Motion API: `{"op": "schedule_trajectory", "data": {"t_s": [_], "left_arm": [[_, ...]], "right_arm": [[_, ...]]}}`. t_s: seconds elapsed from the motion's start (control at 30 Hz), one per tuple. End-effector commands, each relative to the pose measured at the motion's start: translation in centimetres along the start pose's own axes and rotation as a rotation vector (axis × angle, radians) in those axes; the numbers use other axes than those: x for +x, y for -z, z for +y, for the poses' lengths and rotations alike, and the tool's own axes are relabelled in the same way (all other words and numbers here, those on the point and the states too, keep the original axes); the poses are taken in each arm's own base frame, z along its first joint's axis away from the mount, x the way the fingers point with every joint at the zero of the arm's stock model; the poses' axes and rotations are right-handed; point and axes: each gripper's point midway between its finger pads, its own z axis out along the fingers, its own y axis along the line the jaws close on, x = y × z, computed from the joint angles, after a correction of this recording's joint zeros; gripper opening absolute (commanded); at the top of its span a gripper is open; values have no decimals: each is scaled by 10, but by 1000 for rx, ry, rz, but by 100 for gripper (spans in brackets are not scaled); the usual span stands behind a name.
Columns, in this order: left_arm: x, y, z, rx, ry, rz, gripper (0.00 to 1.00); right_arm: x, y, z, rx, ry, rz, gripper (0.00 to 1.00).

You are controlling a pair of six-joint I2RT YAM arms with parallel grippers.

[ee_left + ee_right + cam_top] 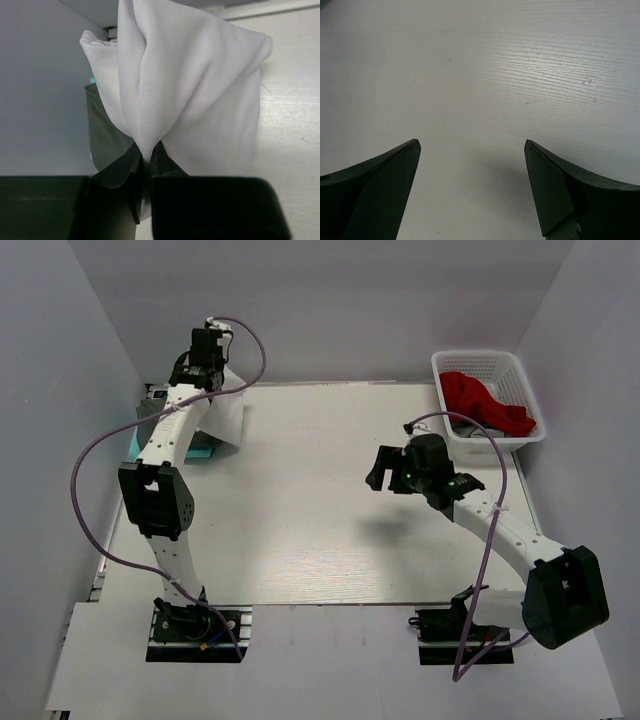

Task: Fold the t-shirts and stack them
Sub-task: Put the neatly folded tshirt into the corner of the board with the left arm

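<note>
A wide white table is seen, shut in by plain grey walls, with lots of bare room in the middle. A white basket with a red cloth is kept at the far right corner. At the far left, the white t-shirt is held up, its long way running straight out from the left gripper, which is pinched tight on it. The teal t-shirt and dark grey t-shirt are laid just under it. The right gripper is held over bare table, fingers wide apart, well away. The left arm is judged far nearer.

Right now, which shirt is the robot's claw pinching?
The soft white cloth shirt, bunched in the shut left claw. The teal shirt and dark grey shirt beside it lie ungripped, and the right claw is open, holding nothing.
</note>
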Motion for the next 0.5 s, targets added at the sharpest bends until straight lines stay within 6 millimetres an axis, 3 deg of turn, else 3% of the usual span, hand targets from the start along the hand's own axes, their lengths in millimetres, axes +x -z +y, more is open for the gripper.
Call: {"op": "schedule_trajectory", "data": {"t_s": [0.0, 0.27, 0.47], "left_arm": [[-32, 15, 29, -20, 34, -76, 0], [-28, 25, 39, 24, 64, -88, 0], [-20, 17, 66, -27, 93, -71, 0]], "right_arm": [[-20, 1, 15, -53, -3, -36, 90], [-24, -4, 20, -62, 0, -21, 90], [-22, -9, 18, -54, 0, -3, 90]]}}
